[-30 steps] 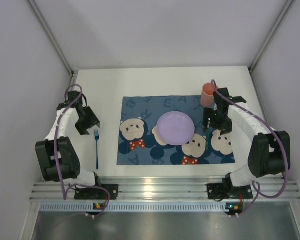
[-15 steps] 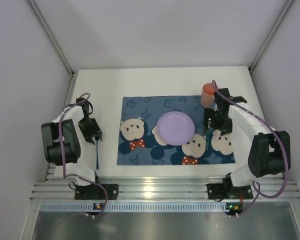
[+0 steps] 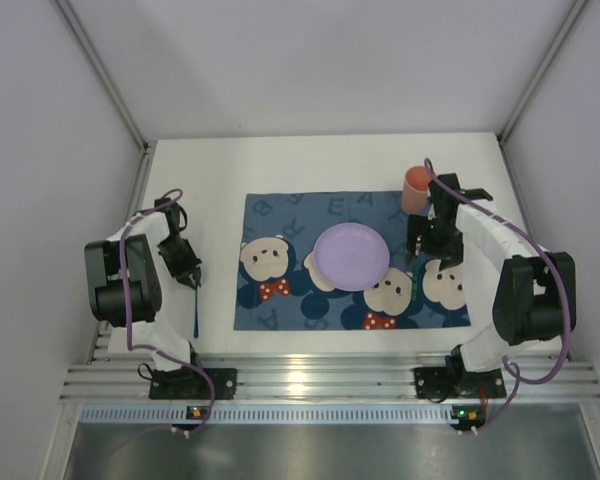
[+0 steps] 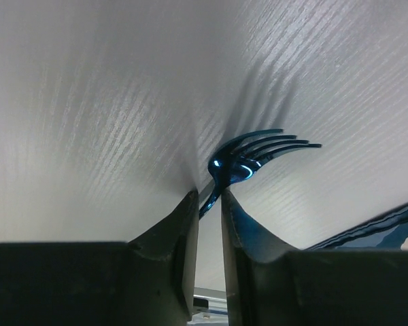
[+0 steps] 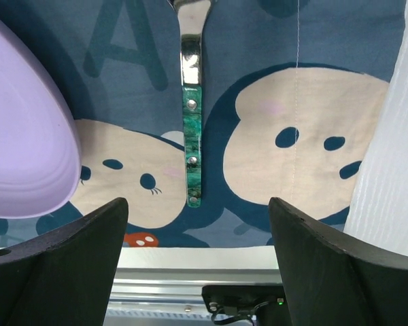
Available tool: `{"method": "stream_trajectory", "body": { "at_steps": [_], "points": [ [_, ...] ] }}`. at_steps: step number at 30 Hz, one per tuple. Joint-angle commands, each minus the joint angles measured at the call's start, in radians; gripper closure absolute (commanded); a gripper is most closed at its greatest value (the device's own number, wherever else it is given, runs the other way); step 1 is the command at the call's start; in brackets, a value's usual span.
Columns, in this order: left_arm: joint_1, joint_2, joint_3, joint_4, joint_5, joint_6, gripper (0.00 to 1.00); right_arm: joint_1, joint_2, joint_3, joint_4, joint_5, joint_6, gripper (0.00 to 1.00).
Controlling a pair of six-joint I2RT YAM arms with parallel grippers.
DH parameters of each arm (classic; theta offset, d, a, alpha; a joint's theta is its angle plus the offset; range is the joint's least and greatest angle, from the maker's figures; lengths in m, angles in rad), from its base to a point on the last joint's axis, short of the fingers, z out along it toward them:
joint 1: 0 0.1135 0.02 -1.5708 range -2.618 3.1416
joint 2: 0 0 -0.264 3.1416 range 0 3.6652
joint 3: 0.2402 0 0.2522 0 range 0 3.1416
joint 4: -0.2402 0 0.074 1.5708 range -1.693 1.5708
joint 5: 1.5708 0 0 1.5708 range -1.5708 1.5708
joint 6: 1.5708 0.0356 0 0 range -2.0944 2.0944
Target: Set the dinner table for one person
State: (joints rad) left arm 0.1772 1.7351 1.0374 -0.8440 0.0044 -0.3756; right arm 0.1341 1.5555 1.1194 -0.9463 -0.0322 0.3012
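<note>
Left gripper (image 4: 206, 198) pinches the fork (image 4: 248, 159) at its neck, 9 o'clock of the plate (image 3: 351, 256); the apparently narrow hold may let it swivel.

I work in a robotics lab test cell: plain pale grey panel walls (image 3: 310, 60) enclose my large matte white tabletop (image 3: 310, 165) on the left, right and far sides, and a ribbed aluminium rail (image 3: 320, 380) runs along its near edge.

Plain grey walls (image 3: 330, 60), aluminium rail (image 3: 310, 385)
</note>
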Motion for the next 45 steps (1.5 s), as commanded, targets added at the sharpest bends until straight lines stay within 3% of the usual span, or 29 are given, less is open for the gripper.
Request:
{"method": "stream_trajectory", "body": {
  "at_steps": [1,8,17,24,29,35,39,45],
  "points": [
    [0.002,0.070,-0.043,0.040,-0.044,0.012,0.78,-0.014,0.023,0.059,-0.008,-0.017,-0.013,0.16],
    [0.004,0.123,-0.030,0.069,-0.040,0.015,1.00,-0.014,0.052,0.071,-0.006,-0.018,-0.014,0.16],
    [0.002,0.054,0.097,0.017,-0.018,0.024,1.00,-0.016,0.066,0.080,-0.002,-0.015,-0.014,0.16],
    [-0.019,-0.045,0.249,-0.007,0.105,0.059,1.00,-0.014,0.069,0.092,0.000,-0.012,-0.010,0.16],
    [-0.099,-0.065,0.331,0.011,0.161,0.089,1.00,-0.014,0.061,0.095,0.000,-0.014,-0.010,0.16],
    [-0.327,-0.046,0.383,0.095,0.174,0.101,1.00,-0.014,0.031,0.080,0.000,-0.015,-0.008,0.17],
    [-0.442,0.073,0.447,0.118,0.166,0.035,1.00,-0.014,0.003,0.062,-0.002,-0.018,-0.005,0.16],
    [-0.519,0.204,0.523,0.132,0.151,0.000,1.00,-0.013,-0.064,0.042,-0.017,-0.025,0.001,0.16]
  ]
}}
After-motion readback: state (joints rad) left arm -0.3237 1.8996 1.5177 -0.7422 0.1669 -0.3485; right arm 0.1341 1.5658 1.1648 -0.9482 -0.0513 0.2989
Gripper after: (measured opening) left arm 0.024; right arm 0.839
